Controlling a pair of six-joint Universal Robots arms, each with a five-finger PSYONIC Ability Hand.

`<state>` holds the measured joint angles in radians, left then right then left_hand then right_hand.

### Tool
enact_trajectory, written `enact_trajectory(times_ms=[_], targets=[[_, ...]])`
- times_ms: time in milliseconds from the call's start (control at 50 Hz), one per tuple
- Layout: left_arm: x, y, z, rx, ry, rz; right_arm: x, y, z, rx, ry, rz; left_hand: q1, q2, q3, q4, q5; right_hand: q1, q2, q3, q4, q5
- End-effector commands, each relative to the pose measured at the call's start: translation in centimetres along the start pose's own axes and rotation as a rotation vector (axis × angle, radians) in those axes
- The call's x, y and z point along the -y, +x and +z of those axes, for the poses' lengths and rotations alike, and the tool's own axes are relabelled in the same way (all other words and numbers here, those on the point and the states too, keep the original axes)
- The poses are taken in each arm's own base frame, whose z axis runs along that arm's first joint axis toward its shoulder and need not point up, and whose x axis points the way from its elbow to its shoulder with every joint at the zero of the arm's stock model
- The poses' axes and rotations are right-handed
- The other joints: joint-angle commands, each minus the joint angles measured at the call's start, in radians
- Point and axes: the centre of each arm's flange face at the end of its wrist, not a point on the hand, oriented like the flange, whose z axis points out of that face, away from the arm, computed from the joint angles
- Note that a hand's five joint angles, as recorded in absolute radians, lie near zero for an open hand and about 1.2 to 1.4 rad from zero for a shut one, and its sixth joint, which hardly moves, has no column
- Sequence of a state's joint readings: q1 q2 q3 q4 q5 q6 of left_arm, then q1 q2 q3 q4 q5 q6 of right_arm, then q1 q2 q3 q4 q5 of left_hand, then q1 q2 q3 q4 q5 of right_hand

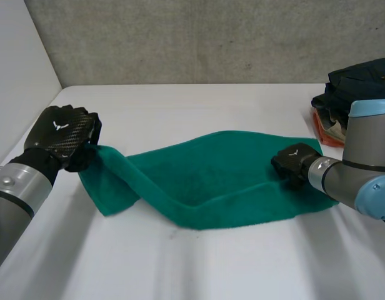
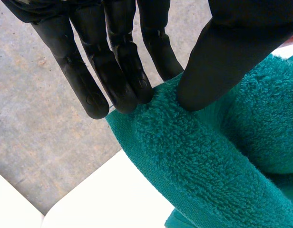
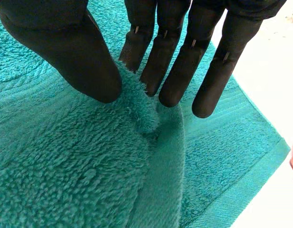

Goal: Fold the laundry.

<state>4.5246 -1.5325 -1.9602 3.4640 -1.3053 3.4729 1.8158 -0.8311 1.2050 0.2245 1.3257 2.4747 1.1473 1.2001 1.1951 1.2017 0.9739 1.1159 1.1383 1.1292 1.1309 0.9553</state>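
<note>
Towel (image 1: 211,181), teal terry, lies spread across the middle of a white table (image 1: 180,262), held at both ends by the robot's black hands.

The left hand (image 1: 61,134) grips the towel's left end, which rises off the table to meet it. The cloth sags from there, and a flap of that end lies on the surface below the hand. In the left wrist view the thumb (image 2: 222,61) presses down on the folded edge while the fingers (image 2: 122,71) back it from the other side, so the cloth is clamped between them.

The right hand (image 1: 292,161) rests low on the towel near its right end, a little in from the border. The right wrist view shows its thumb (image 3: 70,52) and fingers (image 3: 170,61) closed on a small raised ridge of pile, with the flat hem running out beyond the fingertips.

Between the two hands the towel lies slack, with a shallow dip near its front edge.

At the table's far right corner sits a heap of dark clothes (image 1: 358,84) over something orange (image 1: 320,128), possibly a basket, though too little of it shows to tell. It stands apart from the towel.
</note>
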Motion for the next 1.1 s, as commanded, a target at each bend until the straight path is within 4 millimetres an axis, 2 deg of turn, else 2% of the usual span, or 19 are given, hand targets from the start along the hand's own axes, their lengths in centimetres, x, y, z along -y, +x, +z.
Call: enact_trajectory(times_ms=[20,180,260,360,480,560,620,720,740,780,840,860,880,920,940,960,1000,1040,1100], targets=[[0.3,-0.1,0.1,0.002,0.010,0.003,0.4,0.2,-0.5,-0.016,0.019,0.001,0.249,0.196,0.201,0.195,0.248,0.280,0.258,0.267,0.265,0.266],[1.2,-0.3,0.0,0.013,0.039,0.013,2.7,2.2,-4.6,-0.080,0.048,-0.014,0.249,0.196,0.201,0.195,0.248,0.280,0.258,0.267,0.265,0.266],[2.2,-0.5,-0.4,0.022,0.065,0.023,2.2,2.8,-7.5,-0.040,-0.052,-0.010,0.249,0.196,0.201,0.195,0.248,0.280,0.258,0.267,0.265,0.266],[2.5,-0.5,-1.1,0.022,0.062,0.026,0.9,3.3,-13.5,0.038,-0.239,-0.123,0.249,0.196,0.201,0.195,0.248,0.280,0.258,0.267,0.265,0.266],[1.6,0.0,-2.3,-0.007,-0.035,0.005,1.3,2.7,-16.6,0.034,-0.229,-0.214,0.249,0.196,0.201,0.195,0.248,0.280,0.258,0.267,0.265,0.266],[0.6,0.3,-2.8,-0.027,-0.102,-0.008,0.9,2.0,-16.9,0.035,-0.216,-0.219,0.249,0.196,0.201,0.195,0.248,0.280,0.258,0.267,0.265,0.266],[-0.1,0.5,-2.6,-0.037,-0.128,0.010,0.0,1.5,-15.9,0.040,-0.220,-0.223,0.249,0.196,0.201,0.195,0.248,0.280,0.258,0.267,0.265,0.266],[-3.9,0.6,0.6,-0.091,-0.233,0.115,-1.7,1.9,-10.5,0.010,-0.230,-0.237,0.249,0.196,0.201,0.195,0.248,0.280,0.258,0.267,0.265,0.266],[-4.1,0.5,1.3,-0.097,-0.232,0.144,-1.5,2.5,-8.8,-0.044,-0.228,-0.231,0.249,0.196,0.201,0.195,0.248,0.280,0.258,0.267,0.265,0.266],[-4.1,0.0,3.4,-0.098,-0.210,0.215,-0.4,3.3,-7.8,-0.121,-0.209,-0.224,0.249,0.196,0.201,0.195,0.248,0.280,0.258,0.267,0.265,0.266],[-2.9,-0.7,6.2,-0.081,-0.138,0.267,3.5,5.3,-7.0,-0.288,-0.110,-0.220,0.249,0.196,0.201,0.195,0.248,0.280,0.258,0.267,0.265,0.266],[-1.1,-1.4,8.1,-0.049,-0.055,0.283,4.6,5.8,-6.9,-0.326,-0.070,-0.215,0.249,0.196,0.201,0.195,0.248,0.280,0.258,0.267,0.265,0.266],[-0.1,-1.6,9.1,-0.035,-0.007,0.286,6.9,6.9,-6.6,-0.400,0.032,-0.208,0.249,0.196,0.201,0.195,0.248,0.280,0.258,0.267,0.265,0.266],[2.7,-2.2,10.6,0.004,0.103,0.281,9.3,8.3,-6.5,-0.489,0.153,-0.201,0.249,0.196,0.201,0.195,0.248,0.280,0.258,0.267,0.265,0.266],[5.6,-3.3,11.8,0.057,0.219,0.263,10.5,9.1,-6.6,-0.539,0.216,-0.189,0.249,0.196,0.201,0.195,0.248,0.280,0.258,0.267,0.265,0.266],[7.1,-3.8,12.3,0.082,0.281,0.251,12.8,10.7,-7.1,-0.634,0.352,-0.161,0.249,0.196,0.201,0.195,0.248,0.280,0.258,0.267,0.265,0.266],[11.0,-5.7,13.3,0.157,0.454,0.202,14.8,12.0,-7.6,-0.715,0.491,-0.129,0.249,0.196,0.201,0.195,0.248,0.280,0.258,0.267,0.265,0.266],[13.2,-6.8,13.6,0.203,0.564,0.168,17.3,13.5,-8.8,-0.822,0.689,-0.093,0.249,0.196,0.201,0.195,0.248,0.280,0.258,0.267,0.265,0.266],[15.9,-8.9,13.6,0.290,0.732,0.092,18.9,14.6,-9.8,-0.906,0.843,-0.075,0.249,0.196,0.201,0.195,0.248,0.280,0.258,0.267,0.265,0.266]])
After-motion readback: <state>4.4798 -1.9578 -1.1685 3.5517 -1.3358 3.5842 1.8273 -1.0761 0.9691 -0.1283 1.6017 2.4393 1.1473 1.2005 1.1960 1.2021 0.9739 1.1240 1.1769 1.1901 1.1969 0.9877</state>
